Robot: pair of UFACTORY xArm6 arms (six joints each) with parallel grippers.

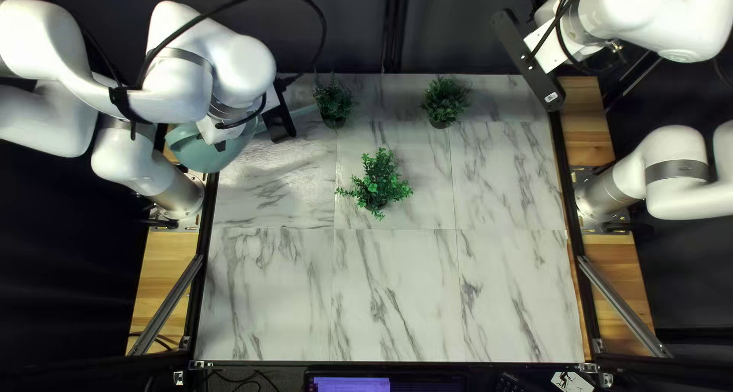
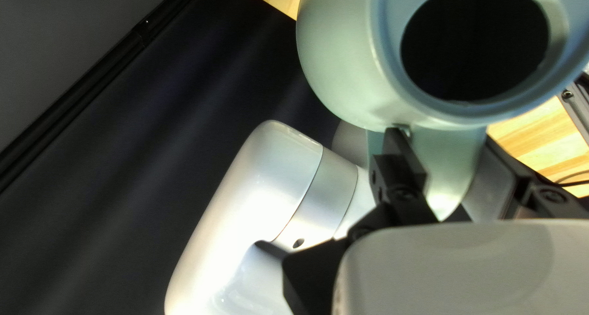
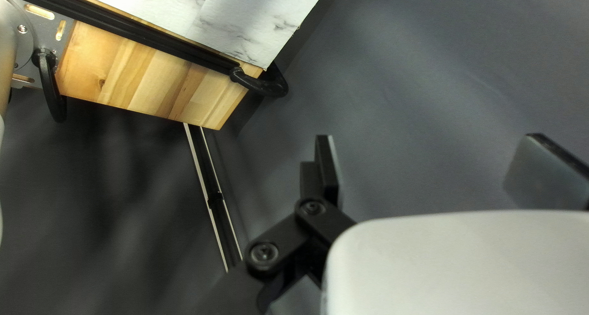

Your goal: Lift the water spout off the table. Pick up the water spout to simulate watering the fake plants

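My left gripper [image 1: 279,120] is at the table's back left, by the teal watering can [image 1: 205,149], which hangs over the left edge with its spout toward the back-left plant [image 1: 334,102]. In the left wrist view the watering can [image 2: 343,63] shows its dark round opening, and the left gripper [image 2: 451,168] is shut on its handle. Other plants are the back-right one [image 1: 445,100] and the middle one [image 1: 376,183]. My right gripper [image 1: 528,61] is raised at the back right corner; in its wrist view the right gripper [image 3: 432,174] stands open, nothing between its fingers.
The marble-patterned table [image 1: 397,293] has black rails along its sides, with wooden boards [image 1: 169,277] beyond them. A dark curtain [image 1: 343,25] hangs behind the far edge. A black cable [image 1: 321,25] loops over the left arm.
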